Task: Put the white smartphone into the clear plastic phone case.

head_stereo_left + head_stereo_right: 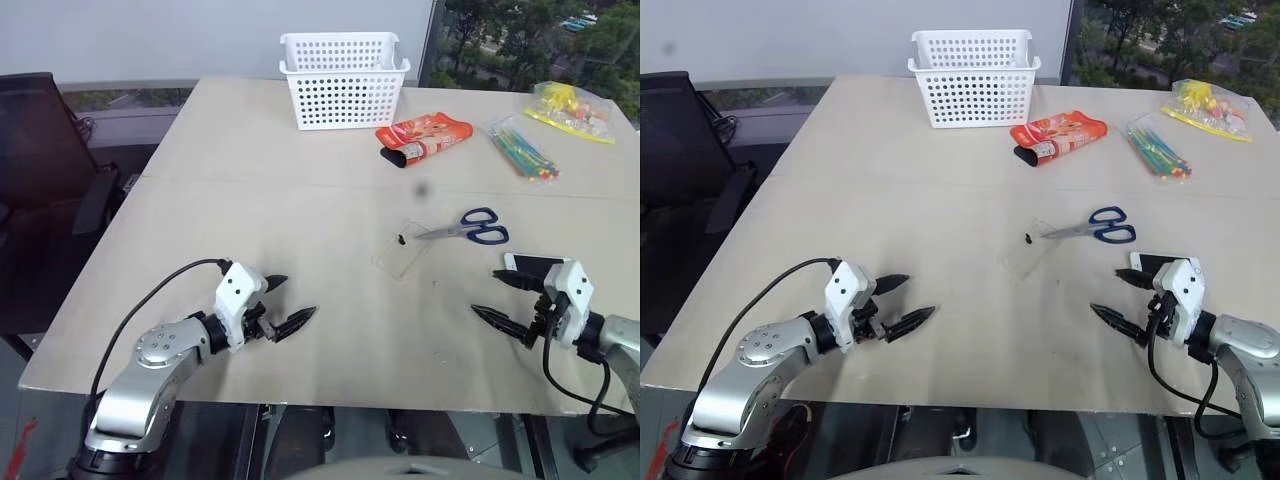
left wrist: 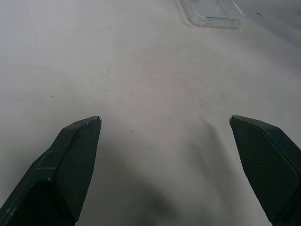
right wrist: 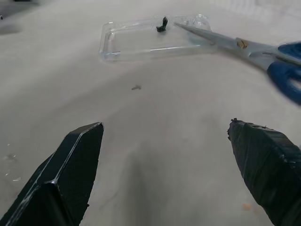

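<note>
Partly, the right gripper [image 1: 510, 298] hides the white smartphone [image 1: 530, 264].

The table [image 1: 300, 330] is bare between the left gripper [image 1: 285, 305] and the case [image 1: 402, 250], so the way there is free. The scissors [image 1: 470, 228] lie with their blade tips touching the case's far end. The phone [image 1: 530, 264] lies just beside the right gripper [image 1: 500, 298], which partly covers it. The basket [image 1: 343, 80], pouch [image 1: 425, 137] and bags [image 1: 520, 145] stand well apart, at the far side.

White smartphone [image 1: 535, 264] flat, partly hidden; clear plastic phone case [image 1: 402, 249] with a small black object on it, mid-table
</note>
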`<state>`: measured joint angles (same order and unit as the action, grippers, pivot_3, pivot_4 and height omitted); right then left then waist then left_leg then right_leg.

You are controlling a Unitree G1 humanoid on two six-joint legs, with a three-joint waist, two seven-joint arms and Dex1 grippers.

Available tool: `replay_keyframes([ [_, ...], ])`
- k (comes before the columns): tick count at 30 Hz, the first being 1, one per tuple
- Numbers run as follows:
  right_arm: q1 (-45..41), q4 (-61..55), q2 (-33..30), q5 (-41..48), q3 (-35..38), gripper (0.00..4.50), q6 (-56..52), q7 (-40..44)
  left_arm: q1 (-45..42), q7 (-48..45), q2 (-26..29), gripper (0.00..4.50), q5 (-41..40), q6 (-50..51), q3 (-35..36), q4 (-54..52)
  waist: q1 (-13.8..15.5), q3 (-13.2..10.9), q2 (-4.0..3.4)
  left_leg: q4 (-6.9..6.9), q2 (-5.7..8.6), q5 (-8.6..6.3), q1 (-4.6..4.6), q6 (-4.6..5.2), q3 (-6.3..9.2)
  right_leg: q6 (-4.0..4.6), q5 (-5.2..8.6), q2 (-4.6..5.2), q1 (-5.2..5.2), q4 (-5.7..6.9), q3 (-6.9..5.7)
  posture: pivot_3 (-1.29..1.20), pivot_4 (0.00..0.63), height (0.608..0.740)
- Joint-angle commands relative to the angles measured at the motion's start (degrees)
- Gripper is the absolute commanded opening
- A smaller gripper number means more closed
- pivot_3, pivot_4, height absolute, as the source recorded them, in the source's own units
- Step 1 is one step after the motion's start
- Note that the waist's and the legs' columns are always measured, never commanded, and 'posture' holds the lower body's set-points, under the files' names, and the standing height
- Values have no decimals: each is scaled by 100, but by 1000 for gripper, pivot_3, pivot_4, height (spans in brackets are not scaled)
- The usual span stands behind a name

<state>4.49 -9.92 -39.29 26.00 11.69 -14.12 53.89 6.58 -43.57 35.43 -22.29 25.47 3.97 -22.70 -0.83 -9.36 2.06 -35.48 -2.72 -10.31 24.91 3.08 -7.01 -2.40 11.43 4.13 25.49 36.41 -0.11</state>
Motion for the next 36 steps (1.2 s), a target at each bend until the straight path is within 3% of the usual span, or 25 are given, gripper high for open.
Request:
replay_keyframes([
  [1,-507,89,101,-227,-65,4500,167,-313,-106,-42,36,4453,-91,-73,81,-196,-4,0,0,0,0,0,-1,0,0,0,0,-1,0,0,0,0,150,740],
  [13,-2695,2116,544,-2155,-1311,4500,486,-1431,-799,-592,613,4453,-1305,873,350,-873,4,-1,-2,-11,4,1,21,2,17,17,-10,-13,-6,-3,-27,0,150,740],
  [23,-2708,1834,662,-3194,-1519,4500,-451,-2588,-1045,-422,801,4453,-1536,1164,426,-1110,12,0,-3,-48,3,1,16,0,39,8,-6,-13,-31,-1,-52,0,150,740],
  [32,-2643,1665,986,-3497,-1678,505,-787,-3171,-1331,-369,742,4500,-1507,1164,246,-1059,19,4,-6,-61,2,0,16,-1,46,23,-16,12,-40,-1,-80,0,150,740],
  [34,-2640,1638,977,-3643,-1766,8,-643,-3252,-1367,-344,721,4500,-1502,1146,250,-1057,18,11,2,-60,1,0,17,-1,54,23,-15,11,-41,-2,-91,0,150,740],
  [36,-2634,1623,925,-3815,-1855,8,-460,-3319,-1429,-280,667,4500,-1503,1128,270,-1043,16,12,4,-59,-3,0,17,-1,62,23,-15,8,-46,-7,-101,0,150,740],
])
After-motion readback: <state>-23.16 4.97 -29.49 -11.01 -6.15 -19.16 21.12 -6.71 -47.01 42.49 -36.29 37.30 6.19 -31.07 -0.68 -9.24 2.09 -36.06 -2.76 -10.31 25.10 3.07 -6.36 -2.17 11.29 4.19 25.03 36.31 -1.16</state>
